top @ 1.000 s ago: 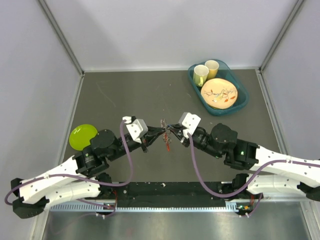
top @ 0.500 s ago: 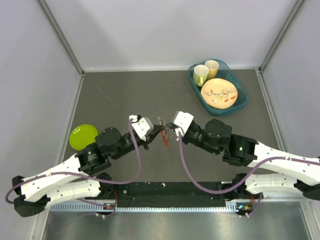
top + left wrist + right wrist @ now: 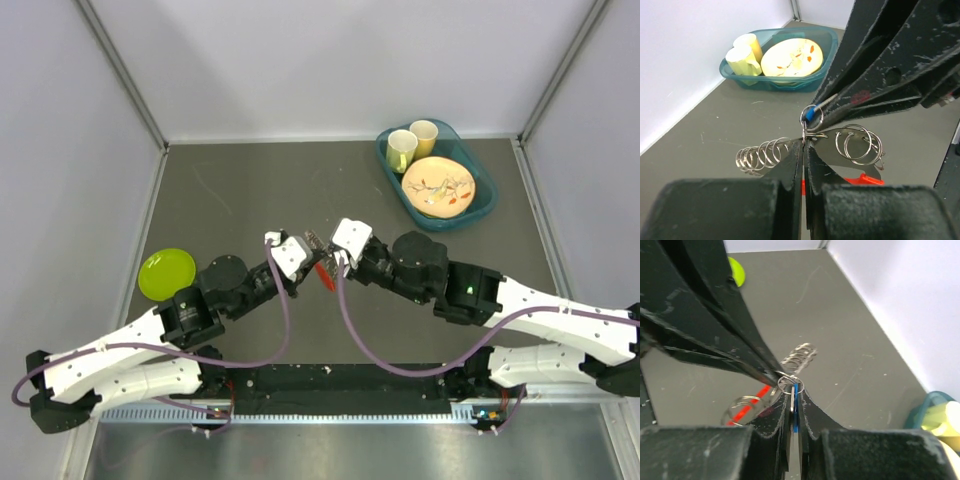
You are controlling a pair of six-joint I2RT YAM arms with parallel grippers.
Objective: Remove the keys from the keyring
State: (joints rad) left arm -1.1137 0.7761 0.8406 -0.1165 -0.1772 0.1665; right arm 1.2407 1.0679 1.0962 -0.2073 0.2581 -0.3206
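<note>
Keyring (image 3: 811, 117) being gripped from both sides above worktop (image 3: 250, 190).
Left fingers (image 3: 795, 160) are clenching the keyring; right fingers (image 3: 808, 410) are clamping blue key (image 3: 795, 412); red key (image 3: 862, 178) is dangling below.

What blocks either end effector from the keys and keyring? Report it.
Nothing visible does. The right end effector is shut on the blue-headed key, and the left end effector is shut on the keyring right beside it. The two meet tip to tip at the bundle.
</note>
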